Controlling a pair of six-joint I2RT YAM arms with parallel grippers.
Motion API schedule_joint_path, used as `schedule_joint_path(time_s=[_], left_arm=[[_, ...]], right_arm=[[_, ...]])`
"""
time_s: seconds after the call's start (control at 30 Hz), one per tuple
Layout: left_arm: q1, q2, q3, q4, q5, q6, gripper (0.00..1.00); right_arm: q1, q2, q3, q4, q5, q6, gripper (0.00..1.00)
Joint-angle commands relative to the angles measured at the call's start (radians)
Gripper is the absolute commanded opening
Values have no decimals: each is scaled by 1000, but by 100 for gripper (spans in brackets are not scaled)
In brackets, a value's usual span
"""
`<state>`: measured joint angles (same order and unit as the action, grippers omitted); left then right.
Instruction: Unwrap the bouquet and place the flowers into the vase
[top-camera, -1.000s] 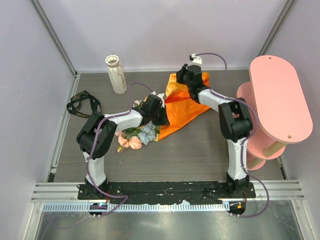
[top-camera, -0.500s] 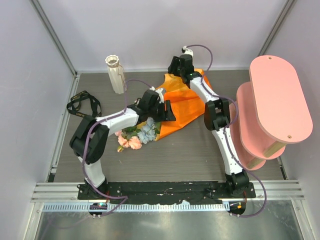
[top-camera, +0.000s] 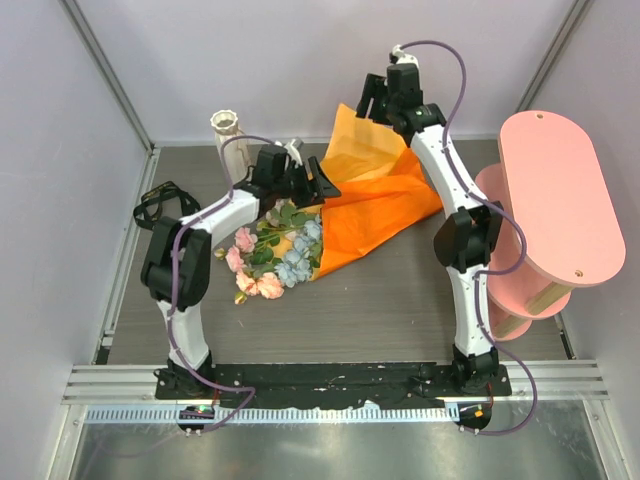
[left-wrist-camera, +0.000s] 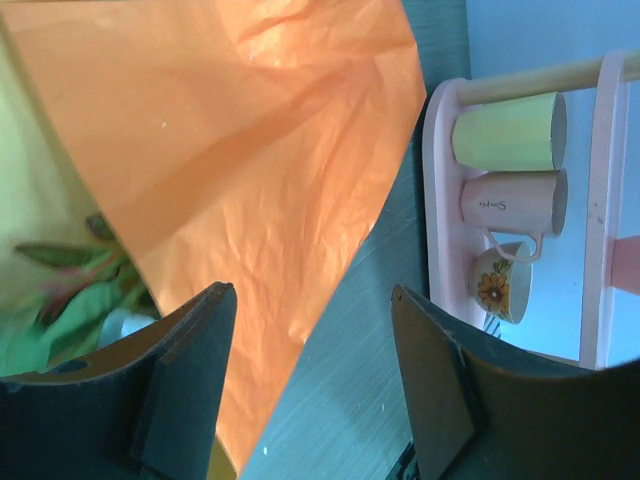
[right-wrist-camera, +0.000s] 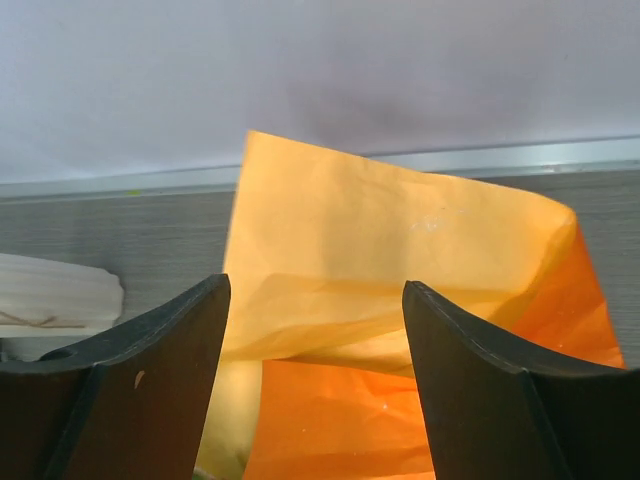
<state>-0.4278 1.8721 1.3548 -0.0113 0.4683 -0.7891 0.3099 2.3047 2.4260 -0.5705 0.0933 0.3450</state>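
The bouquet lies unwrapped: its orange paper (top-camera: 380, 195) is spread loosely on the table, one flap standing up at the back. The flowers (top-camera: 272, 252), pink, peach and pale blue with green leaves, lie uncovered on the paper's left edge. The cream ribbed vase (top-camera: 231, 142) stands upright at the back left. My left gripper (top-camera: 320, 186) hovers open above the stems, nothing between its fingers (left-wrist-camera: 190, 340); orange paper (left-wrist-camera: 250, 170) lies below it. My right gripper (top-camera: 372, 100) is open, raised over the paper's back flap (right-wrist-camera: 400, 270), holding nothing. The vase (right-wrist-camera: 50, 292) shows at that view's left edge.
A pink oval shelf stand (top-camera: 548, 195) fills the right side, with mugs (left-wrist-camera: 510, 200) standing on its lower shelf. A black ribbon (top-camera: 160, 205) lies at the left table edge. Walls close in at the back and both sides.
Both grippers have opened and let go of the orange paper. The right arm lifted toward the back wall, the left moved back and up. The paper fell open, uncovering the flowers.
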Motion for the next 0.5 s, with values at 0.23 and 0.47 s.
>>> schedule_joint_path(time_s=[0.23, 0.47], left_arm=[[24, 410, 505, -110, 63, 14, 60], [23, 326, 479, -219, 76, 136, 67]], right_arm=[[23, -319, -384, -45, -23, -29, 70], [18, -246, -369, -34, 57, -204, 71]])
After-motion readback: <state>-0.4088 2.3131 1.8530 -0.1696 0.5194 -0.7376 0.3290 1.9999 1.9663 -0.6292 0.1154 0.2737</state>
